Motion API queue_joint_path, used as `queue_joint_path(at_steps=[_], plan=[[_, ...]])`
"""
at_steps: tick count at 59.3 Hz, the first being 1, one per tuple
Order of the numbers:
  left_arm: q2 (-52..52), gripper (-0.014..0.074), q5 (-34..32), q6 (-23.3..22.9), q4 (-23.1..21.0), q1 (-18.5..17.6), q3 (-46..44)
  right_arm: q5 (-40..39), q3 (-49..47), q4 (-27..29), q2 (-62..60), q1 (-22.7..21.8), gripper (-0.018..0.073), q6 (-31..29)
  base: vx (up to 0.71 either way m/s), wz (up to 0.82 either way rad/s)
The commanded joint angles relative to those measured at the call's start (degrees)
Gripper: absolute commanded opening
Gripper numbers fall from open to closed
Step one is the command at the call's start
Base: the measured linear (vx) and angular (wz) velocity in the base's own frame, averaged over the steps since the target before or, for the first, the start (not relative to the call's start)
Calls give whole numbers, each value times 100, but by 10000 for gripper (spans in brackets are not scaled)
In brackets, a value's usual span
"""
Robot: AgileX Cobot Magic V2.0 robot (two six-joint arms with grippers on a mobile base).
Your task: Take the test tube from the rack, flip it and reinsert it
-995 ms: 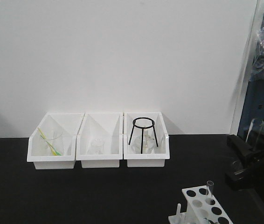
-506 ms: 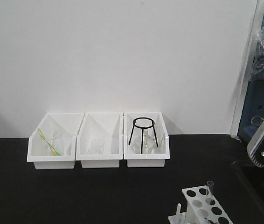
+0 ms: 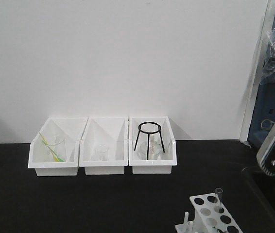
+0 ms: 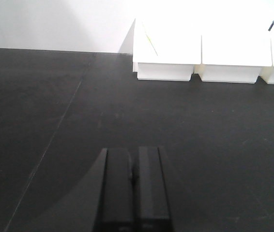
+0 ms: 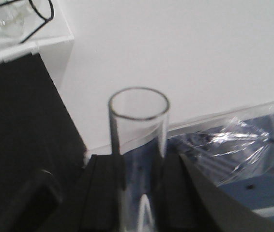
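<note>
**Between the right claw's fingers: a tube, mouth sideways**

Between the two dark fingers of the right claw (image 5: 139, 160) sits the test tube (image 5: 138, 123), pinched at its lower part. Its long axis runs across the fingers, and its open rimmed end sticks out sideways, on the wrist camera's side. The rounded end is hidden on the far side of the fingers.

In the front view the right arm (image 3: 273, 145) hangs at the right edge, raised above the black table (image 3: 79, 204). The rack (image 3: 208, 205) lies lower and to its left, well apart. A second tube (image 3: 218, 195) stands upright in one hole.

The left claw (image 4: 133, 188) is pressed together on nothing, over bare table, with the rack outside its view. The right arm is therefore judged the nearer. The coming move likely turns on bringing the tube's axis upright over a free hole.
</note>
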Motion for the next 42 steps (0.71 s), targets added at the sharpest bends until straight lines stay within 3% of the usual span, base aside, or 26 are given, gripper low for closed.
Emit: queue_joint_path(at_steps=[1, 11, 23, 31, 42], plan=[[-65, -6, -453, -3, -26, -48, 12, -376, -216, 441, -110, 12, -9, 1275, 0, 0], [-65, -6, -453, -3, -26, -48, 12, -478, -216, 1010, -110, 6, -9, 3282, 0, 0], [-65, -6, -453, -3, -26, -48, 12, -671, -216, 1021, -110, 6, -9, 5259, 0, 0], [-65, -6, -453, -3, -26, -48, 12, -672, -204, 1002, -110, 6, -9, 5972, 0, 0], [-65, -6, -453, -3, -26, -48, 12, -792, 12, 996, -104, 6, -9, 6035, 0, 0]])
